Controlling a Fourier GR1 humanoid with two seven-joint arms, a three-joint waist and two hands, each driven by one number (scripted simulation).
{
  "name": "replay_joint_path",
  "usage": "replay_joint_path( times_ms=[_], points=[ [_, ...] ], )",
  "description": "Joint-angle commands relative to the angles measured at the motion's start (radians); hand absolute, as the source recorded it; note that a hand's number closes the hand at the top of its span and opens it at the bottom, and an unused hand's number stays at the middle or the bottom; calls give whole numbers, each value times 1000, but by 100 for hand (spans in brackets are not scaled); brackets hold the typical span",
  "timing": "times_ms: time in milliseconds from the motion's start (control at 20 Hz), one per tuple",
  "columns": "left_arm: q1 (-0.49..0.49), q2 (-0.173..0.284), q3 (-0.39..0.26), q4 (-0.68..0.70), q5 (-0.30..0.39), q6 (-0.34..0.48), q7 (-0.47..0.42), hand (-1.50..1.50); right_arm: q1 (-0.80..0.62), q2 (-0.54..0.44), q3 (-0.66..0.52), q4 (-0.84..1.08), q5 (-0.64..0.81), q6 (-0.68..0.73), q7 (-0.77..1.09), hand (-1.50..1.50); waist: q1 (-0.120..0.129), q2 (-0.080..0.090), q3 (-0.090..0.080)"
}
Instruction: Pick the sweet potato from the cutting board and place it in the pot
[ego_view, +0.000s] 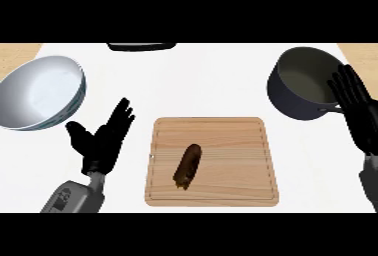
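Two black hands show over the white counter (207, 80), and neither holds anything. The left hand (102, 137) rises from its grey forearm at the lower left, fingers straight and spread with the thumb out to the side, just beside the left edge of the cutting board (244, 150) but apart from it. The right hand (358, 112) stands along the view's right edge, fingers straight and pointing up, released, and overlaps the right rim of the pot (291, 97) as seen from above; whether it touches the pot cannot be told. The sweet potato (187, 166) lies on the wooden cutting board, a little left of the board's middle and toward its near half, its long body running slightly tilted from near-left to far-right, with no finger on it. The board sits at the centre of the counter between the two hands. The dark grey pot sits beyond the board's far right corner, its dark inside visible and holding nothing that can be seen. A large white bowl (40, 92) rests tilted at the far left, well apart from the board. A dark object (140, 46) shows partly at the top edge of the counter.
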Motion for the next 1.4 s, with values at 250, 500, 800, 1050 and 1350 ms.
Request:
replay_joint_path(
  times_ms=[250, 500, 800, 1050, 1350],
  points=[
    [-174, 125, 132, -75, -89, 20, -124, 0, -309, -23, 244, -24, 45, 156, 336, 150, 137, 15, -29],
    [-154, 135, 160, -76, -56, 0, -102, 0, -353, -183, 436, -38, 463, 127, 395, -150, 79, 16, -25],
    [-113, 160, 201, -132, -60, 0, -76, 0, -339, -94, 553, -181, 530, 200, 392, -150, 38, 11, -22],
    [-126, 111, 184, -106, -92, 28, -113, 0, -544, -43, 624, -187, 496, 417, 703, -150, 43, 10, -24],
    [-87, 122, 195, -122, -78, -16, -107, 0, -648, 154, 718, -67, 489, 535, 921, -150, 51, 13, -23]
  ],
)
